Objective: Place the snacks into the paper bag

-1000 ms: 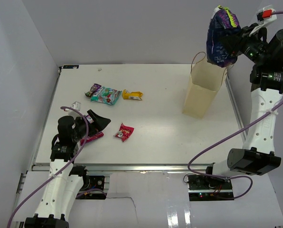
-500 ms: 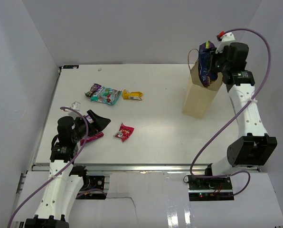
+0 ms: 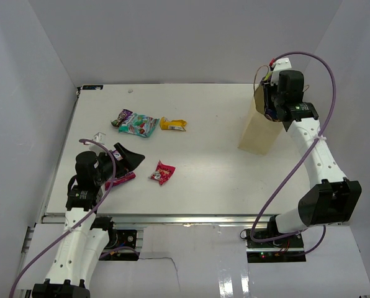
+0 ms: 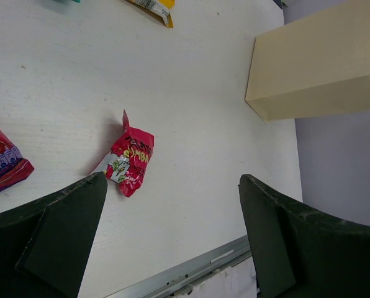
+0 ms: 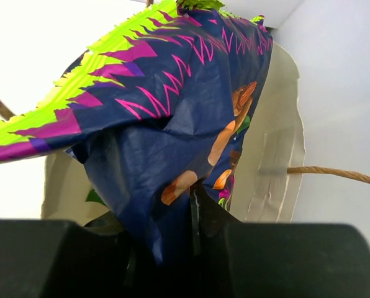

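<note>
The dark purple packet (image 5: 172, 118) hangs in the mouth of the paper bag (image 3: 258, 133) at the upper right of the overhead frame, its lime-edged end pointing up, out of the bag's mouth. It is crinkly foil: light, soft and probably slick. I judge a flat sealed end to be the place to pinch, since squeezing the puffed middle could crush what is inside. The right gripper (image 5: 192, 208) is clamped on a fold at the packet's near end. A second ago this packet was high above the bag, well clear of the rim. Half a second ago it was at the rim, and now only a sliver shows from above. At the lower left, the left gripper (image 4: 172, 183) has not moved; its jaws are spread wide over the table (image 3: 203, 167), holding nothing. The small red packet (image 4: 130, 162), teal packet (image 3: 137, 125), yellow packet (image 3: 173, 124) and magenta pink packet (image 3: 121, 179) lie where they did.
</note>
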